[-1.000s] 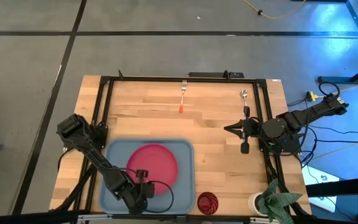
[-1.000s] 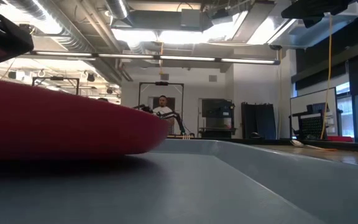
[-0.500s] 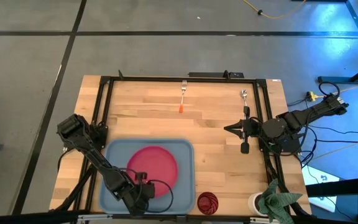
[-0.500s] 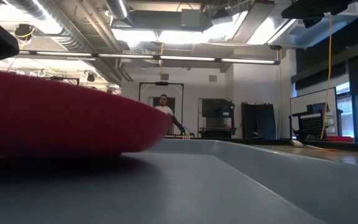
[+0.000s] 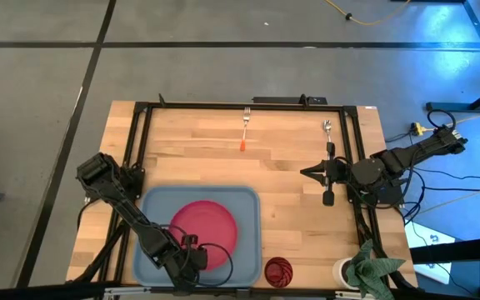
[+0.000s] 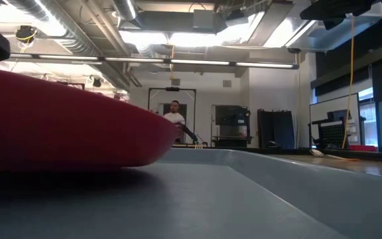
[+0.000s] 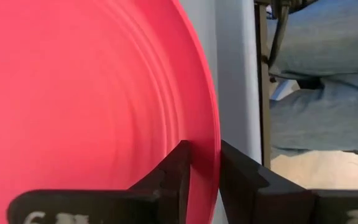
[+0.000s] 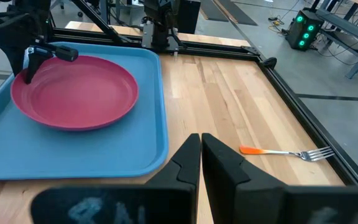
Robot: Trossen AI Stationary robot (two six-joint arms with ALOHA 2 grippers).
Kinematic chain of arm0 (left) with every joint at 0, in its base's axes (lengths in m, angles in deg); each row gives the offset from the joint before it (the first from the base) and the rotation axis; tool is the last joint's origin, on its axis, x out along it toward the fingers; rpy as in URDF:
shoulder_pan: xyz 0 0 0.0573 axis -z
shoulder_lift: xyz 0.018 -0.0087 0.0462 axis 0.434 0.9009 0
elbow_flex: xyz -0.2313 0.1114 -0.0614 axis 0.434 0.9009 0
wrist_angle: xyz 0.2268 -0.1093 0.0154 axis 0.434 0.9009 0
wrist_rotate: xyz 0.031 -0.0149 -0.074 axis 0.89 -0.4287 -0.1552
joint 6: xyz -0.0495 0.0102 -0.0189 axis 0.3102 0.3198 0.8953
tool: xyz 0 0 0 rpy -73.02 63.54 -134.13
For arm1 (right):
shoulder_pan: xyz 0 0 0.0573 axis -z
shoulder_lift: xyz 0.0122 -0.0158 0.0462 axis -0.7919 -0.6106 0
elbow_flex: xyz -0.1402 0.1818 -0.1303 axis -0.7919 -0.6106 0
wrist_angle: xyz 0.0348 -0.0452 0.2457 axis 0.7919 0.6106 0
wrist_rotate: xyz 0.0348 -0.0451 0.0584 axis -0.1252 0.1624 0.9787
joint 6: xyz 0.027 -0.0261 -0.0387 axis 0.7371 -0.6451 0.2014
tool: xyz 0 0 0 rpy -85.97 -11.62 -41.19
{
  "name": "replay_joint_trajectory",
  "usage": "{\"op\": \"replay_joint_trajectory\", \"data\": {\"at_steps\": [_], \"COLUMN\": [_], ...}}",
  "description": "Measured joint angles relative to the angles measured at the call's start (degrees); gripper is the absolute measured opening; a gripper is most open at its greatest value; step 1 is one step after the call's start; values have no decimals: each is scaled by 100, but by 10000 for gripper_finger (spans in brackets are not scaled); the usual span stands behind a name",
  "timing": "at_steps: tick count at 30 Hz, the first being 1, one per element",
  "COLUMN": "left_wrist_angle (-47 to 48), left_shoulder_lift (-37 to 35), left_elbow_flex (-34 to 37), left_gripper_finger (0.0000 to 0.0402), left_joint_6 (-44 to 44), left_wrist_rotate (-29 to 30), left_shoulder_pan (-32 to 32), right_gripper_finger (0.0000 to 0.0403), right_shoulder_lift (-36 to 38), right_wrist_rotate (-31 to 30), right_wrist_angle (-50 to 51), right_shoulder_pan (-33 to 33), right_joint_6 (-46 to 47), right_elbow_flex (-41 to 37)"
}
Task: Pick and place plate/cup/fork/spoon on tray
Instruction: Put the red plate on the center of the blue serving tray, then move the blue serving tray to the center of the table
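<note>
On the tray (image 5: 248,208), the plate's (image 5: 204,223) rim sits between the left claw's (image 5: 192,247) slightly parted fingers.

No legible text, label, brand or sign appears in any view. The only marking is a pale, partly cropped character, possibly a "6", with faint blurred marks beside it, on the dark body of the left gripper (image 7: 202,171) in the left wrist view. Similar pale smudges on the body of the right gripper (image 8: 201,155) in the right wrist view cannot be read.
</note>
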Motion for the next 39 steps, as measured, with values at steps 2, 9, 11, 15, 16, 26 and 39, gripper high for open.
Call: {"op": "replay_joint_trajectory", "data": {"at_steps": [2, 9, 11, 15, 16, 26, 39], "left_wrist_angle": [-1, 13, 52, 66, 66, 46, 29], "left_shoulder_lift": [0, 0, 0, 0, 0, 0, 0], "left_elbow_flex": [0, 0, 0, 0, 0, 0, 0], "left_gripper_finger": [63, 48, 46, 45, 45, 52, 88], "left_joint_6": [67, 38, 36, 34, 33, 40, 98], "left_wrist_rotate": [2, -10, -7, 32, 34, 130, 135], "left_shoulder_pan": [-2, -48, -48, -52, -61, -74, -118], "right_gripper_finger": [21, 21, 21, 21, 21, 21, 21], "right_shoulder_lift": [0, 0, 0, 0, 0, 0, 0], "right_wrist_rotate": [0, 0, 0, 0, 0, 2, 2], "right_wrist_angle": [-1, -2, -2, -1, -1, -1, -1], "right_shoulder_pan": [2, 1, 1, 2, 1, 2, 2], "right_joint_6": [6, 4, 4, 4, 4, -2, -20], "right_elbow_flex": [0, 0, 0, 0, 0, 0, 0]}}
